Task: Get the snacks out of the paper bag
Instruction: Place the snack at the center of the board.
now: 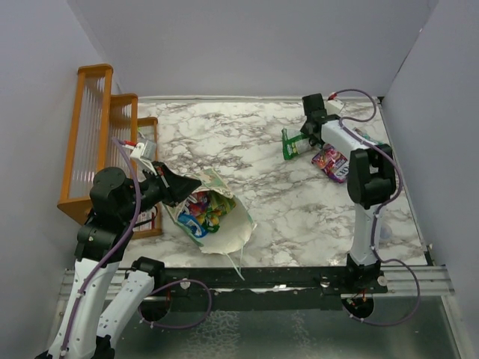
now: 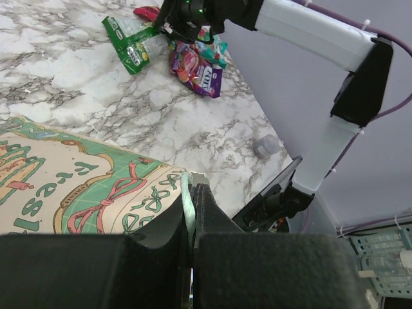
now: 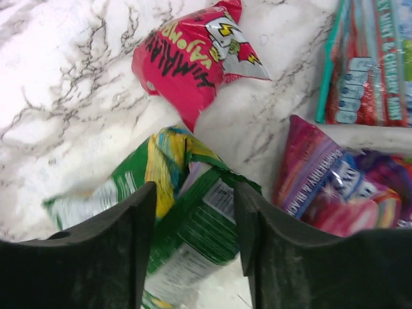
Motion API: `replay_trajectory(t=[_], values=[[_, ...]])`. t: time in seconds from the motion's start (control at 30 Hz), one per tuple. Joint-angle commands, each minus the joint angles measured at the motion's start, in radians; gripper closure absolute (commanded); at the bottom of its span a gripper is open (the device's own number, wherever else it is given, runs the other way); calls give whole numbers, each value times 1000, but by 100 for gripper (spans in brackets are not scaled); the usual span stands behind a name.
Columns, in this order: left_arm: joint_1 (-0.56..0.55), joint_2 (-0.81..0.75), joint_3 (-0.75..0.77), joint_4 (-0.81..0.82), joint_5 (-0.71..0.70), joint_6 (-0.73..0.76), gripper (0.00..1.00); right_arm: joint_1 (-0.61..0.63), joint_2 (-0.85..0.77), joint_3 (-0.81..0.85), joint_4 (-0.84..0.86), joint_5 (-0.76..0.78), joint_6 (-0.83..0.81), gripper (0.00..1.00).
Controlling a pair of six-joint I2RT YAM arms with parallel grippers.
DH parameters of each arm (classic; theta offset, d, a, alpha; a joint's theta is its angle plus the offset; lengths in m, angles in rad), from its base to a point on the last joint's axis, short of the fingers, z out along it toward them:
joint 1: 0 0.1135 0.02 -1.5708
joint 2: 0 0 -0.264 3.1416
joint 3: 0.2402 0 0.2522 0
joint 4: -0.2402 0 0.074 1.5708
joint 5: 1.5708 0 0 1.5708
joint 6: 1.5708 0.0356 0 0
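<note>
The left gripper (image 2: 192, 193) is pressed together on the mint-green rim of the paper bag (image 1: 228, 224). The bag stands upright on the marble table (image 1: 247, 142), its mouth gaping white, and glossy packets (image 1: 203, 209) in mixed colours show inside.

The right gripper (image 3: 194, 190) stands spread at the table's far right, with a crumpled green packet (image 3: 161, 161) between its fingers; I cannot tell whether they press it. Just beyond lie a red packet (image 3: 187, 58), a pink-purple packet (image 3: 322, 180) and a teal packet (image 3: 367, 58), flat on the marble.
</note>
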Motion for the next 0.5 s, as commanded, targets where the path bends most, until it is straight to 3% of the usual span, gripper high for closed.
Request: replay_trajectory(t=[0.0, 0.23, 0.33, 0.47], values=[[0, 2, 10, 24, -7, 6, 100, 1, -231, -153, 132, -75, -53, 45], [0, 1, -13, 48, 5, -1, 100, 1, -608, -671, 548, -406, -268, 32], [0, -1, -6, 40, 7, 3, 100, 1, -719, -807, 596, -506, -299, 31], [0, -24, -15, 31, -9, 2, 100, 1, -803, -959, 657, -854, -309, 32]])
